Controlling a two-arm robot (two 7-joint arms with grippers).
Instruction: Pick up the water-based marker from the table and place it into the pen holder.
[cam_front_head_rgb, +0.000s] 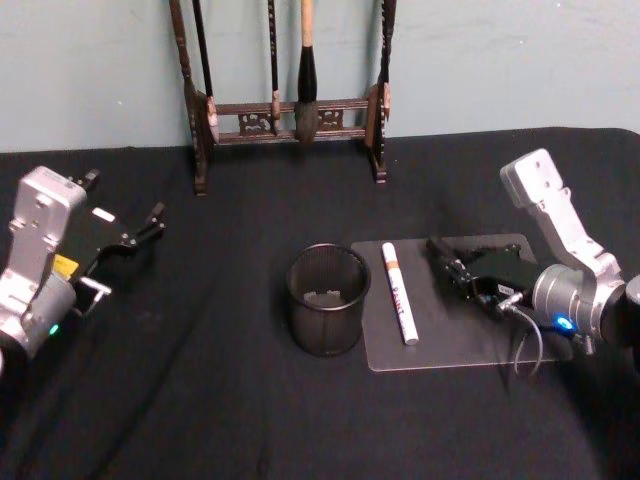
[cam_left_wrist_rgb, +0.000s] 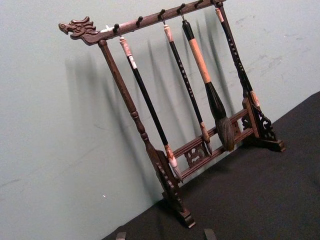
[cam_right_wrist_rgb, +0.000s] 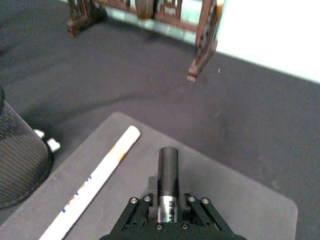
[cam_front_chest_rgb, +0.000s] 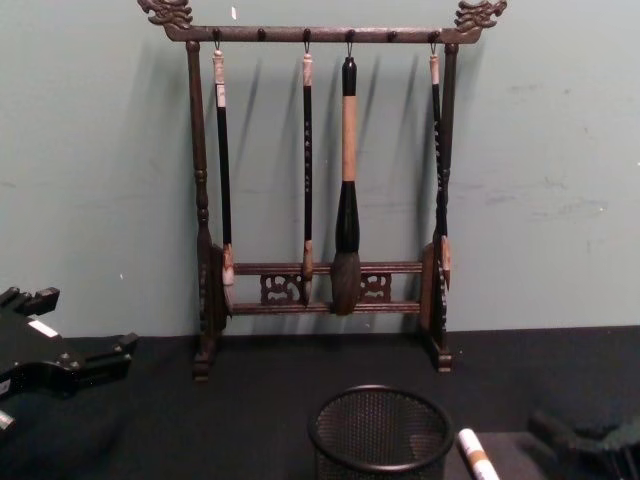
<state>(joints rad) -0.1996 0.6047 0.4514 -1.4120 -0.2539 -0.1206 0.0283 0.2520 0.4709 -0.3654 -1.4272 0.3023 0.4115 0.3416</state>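
At the left side, the left gripper (cam_front_head_rgb: 135, 238) is held above the black cloth (cam_front_head_rgb: 200, 400), with its fingers spread apart and nothing between them. The mesh pen holder (cam_front_head_rgb: 325, 320) is placed upright near the middle. Just beside it, a white marker (cam_front_head_rgb: 399, 292) is laid on a grey mat (cam_front_head_rgb: 450, 345). Over the same mat, a black marker (cam_right_wrist_rgb: 168, 172) is clamped by the right gripper (cam_front_head_rgb: 460, 272), low down.
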